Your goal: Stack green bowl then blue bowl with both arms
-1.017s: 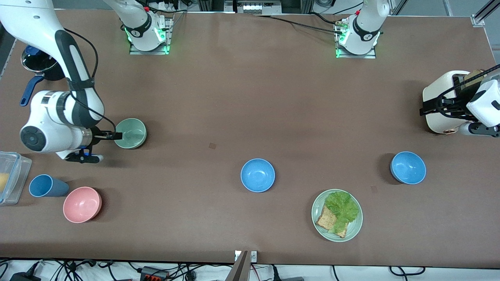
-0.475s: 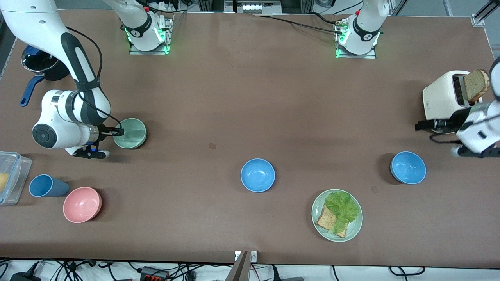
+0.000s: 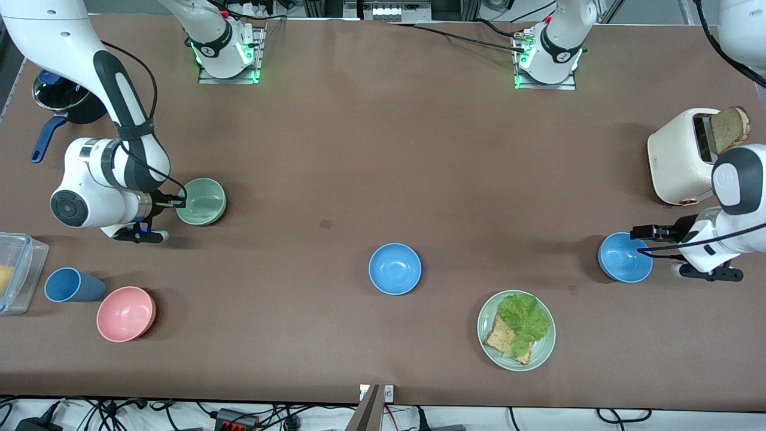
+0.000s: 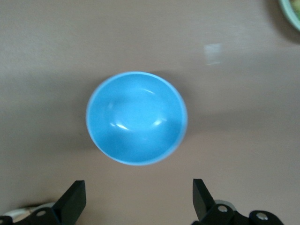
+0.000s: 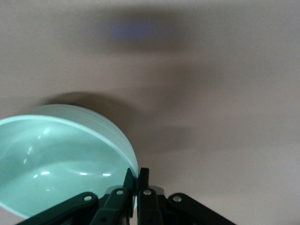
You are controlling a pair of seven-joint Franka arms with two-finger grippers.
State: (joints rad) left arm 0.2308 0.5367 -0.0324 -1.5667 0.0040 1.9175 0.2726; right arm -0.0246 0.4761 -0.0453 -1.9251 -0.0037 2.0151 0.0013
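The green bowl (image 3: 203, 202) sits toward the right arm's end of the table. My right gripper (image 3: 178, 202) is shut on its rim; in the right wrist view the fingers (image 5: 136, 182) pinch the edge of the green bowl (image 5: 61, 159). One blue bowl (image 3: 622, 260) sits toward the left arm's end. My left gripper (image 3: 640, 241) is open over that bowl's edge. In the left wrist view the blue bowl (image 4: 136, 117) lies just ahead of the open left gripper (image 4: 137, 202), not between its fingers. A second blue bowl (image 3: 395, 269) sits mid-table.
A pale-green plate (image 3: 543, 350) with bread and lettuce lies near the front camera. A white toaster (image 3: 679, 158) with bread stands by the left arm. A pink bowl (image 3: 125, 313), blue cup (image 3: 69, 285), clear container (image 3: 15, 272) and dark pot (image 3: 60, 96) sit at the right arm's end.
My left arm swung from beside the toaster to the blue bowl at its end of the table. My right gripper closed on the green bowl's rim, and the bowl shifted slightly.
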